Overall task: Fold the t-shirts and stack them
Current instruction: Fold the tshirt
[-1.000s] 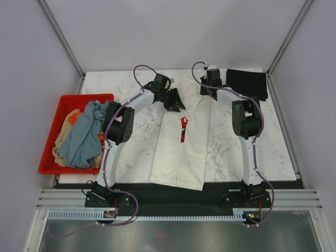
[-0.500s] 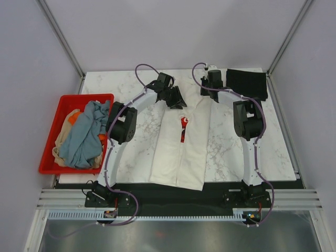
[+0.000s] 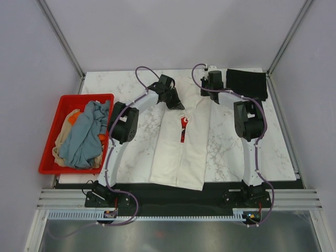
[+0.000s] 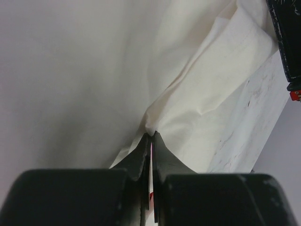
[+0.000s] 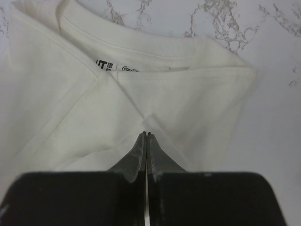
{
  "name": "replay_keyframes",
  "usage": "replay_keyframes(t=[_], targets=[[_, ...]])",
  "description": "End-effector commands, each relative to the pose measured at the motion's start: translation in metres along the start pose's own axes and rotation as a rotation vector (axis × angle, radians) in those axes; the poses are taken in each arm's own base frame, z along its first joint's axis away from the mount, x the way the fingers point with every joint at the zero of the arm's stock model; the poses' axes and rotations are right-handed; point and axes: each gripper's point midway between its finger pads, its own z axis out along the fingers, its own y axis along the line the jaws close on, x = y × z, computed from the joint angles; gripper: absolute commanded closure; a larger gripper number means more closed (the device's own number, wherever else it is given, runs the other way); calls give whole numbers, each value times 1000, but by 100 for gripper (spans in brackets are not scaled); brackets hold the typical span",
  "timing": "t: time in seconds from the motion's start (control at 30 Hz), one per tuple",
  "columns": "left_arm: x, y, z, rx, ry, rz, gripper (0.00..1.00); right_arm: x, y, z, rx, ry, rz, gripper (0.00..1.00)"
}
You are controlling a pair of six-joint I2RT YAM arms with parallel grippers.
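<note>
Cream shirt [image 3: 181, 152] lies mid worktop [image 3: 226, 152], sides folded in to a long strip running from the near edge toward the far edge. A sliver of red print [image 3: 183, 126] shows at the centre seam.

Left gripper [image 4: 151, 135] is at the shirt's centre seam, just beyond the red print. Its jaws are pressed together, pinching a raised fold of cream cloth, with creases pulling up to the tips.

Right gripper [image 5: 147, 135] is at the far right part, just below the collar [image 5: 141, 49]. Its jaws are pressed together on cream cloth, which puckers at the tips. The neck label [image 5: 106, 65] is visible inside the collar.

Black shirt [image 3: 247, 83] sits folded flat at the worktop's far right corner, just beside the right arm.

Red crate [image 3: 58, 105] sits at the worktop's left edge and holds loose shirts: grey-blue shirt [image 3: 84, 136] on top and draped over the right rim, orange shirt [image 3: 79, 116] and tan shirt [image 3: 64, 134] partly under it.
</note>
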Motion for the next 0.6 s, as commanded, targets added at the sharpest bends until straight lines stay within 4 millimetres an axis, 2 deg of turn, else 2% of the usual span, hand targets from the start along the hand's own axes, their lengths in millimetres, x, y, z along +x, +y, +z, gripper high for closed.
replay_keyframes(t=[0.0,0.37,0.57], targets=[[-19,-26,-12,39,-73,-4,98,-44,10,-17,-42,-118,-38,100],[-13,-35,-29,36,-86,-16,98,-67,16,-15,-78,-254,-73,100],[-7,-28,-35,8,-90,-34,98,-76,17,-9,-89,-331,-89,100]])
